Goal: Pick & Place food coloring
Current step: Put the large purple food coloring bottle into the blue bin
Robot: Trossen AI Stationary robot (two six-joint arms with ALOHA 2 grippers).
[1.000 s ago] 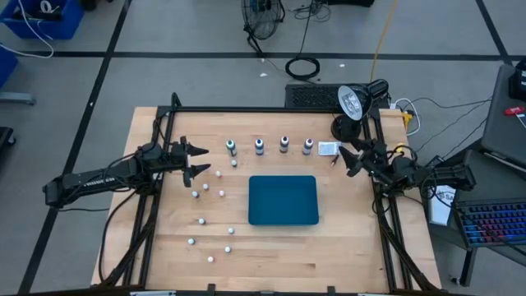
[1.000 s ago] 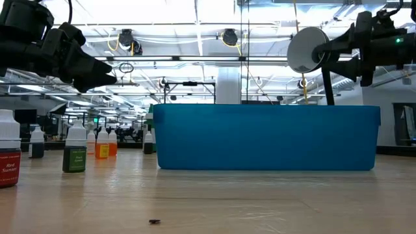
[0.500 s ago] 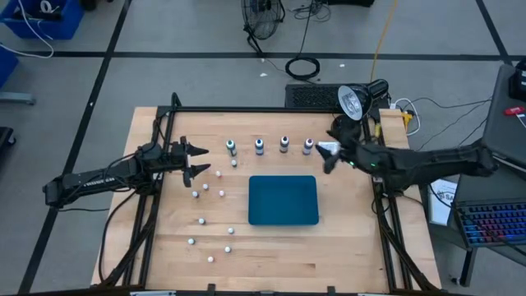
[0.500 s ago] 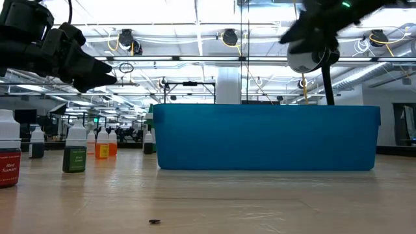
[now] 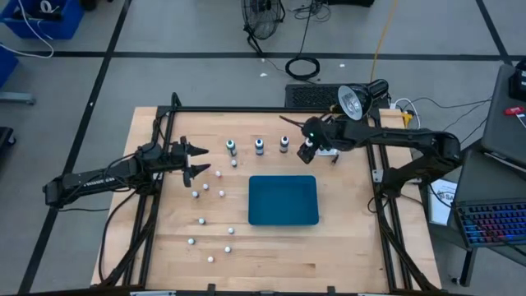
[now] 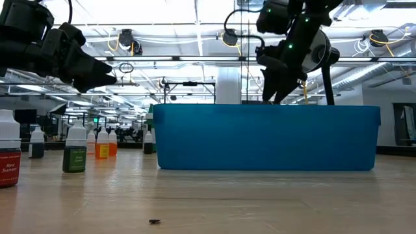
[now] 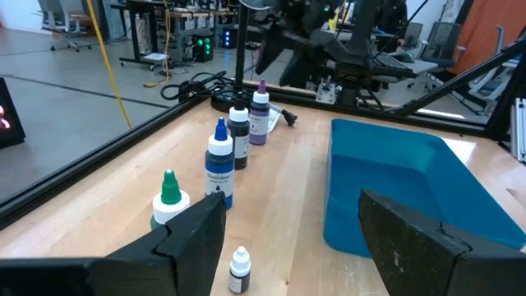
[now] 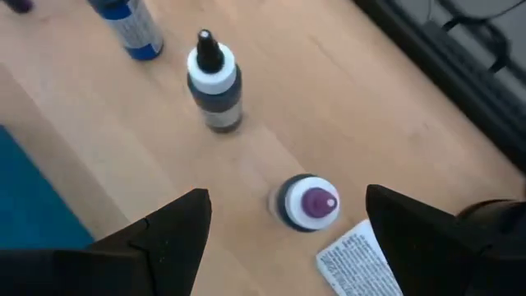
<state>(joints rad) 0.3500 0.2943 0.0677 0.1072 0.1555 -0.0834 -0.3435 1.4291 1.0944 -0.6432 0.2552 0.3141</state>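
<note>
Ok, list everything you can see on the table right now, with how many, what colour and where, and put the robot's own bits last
Food coloring bottles: four; green, blue, dark, purple; upright row along the table's far edge.
Small bottles: about ten, white caps, scattered on the left half.
Bin: one, blue, table centre.
Paper slip: one, white, beside the purple bottle.
Table: one, light wood.
Left gripper: open, waiting at the left.
Right gripper: open, above the purple bottle.

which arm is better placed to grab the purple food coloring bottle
The right. Its open tool hangs directly above the purple-tipped bottle, which sits centred between its fingers in the right wrist view. The left tool waits open near the table's left side, beyond the other bottles in the row.
</note>
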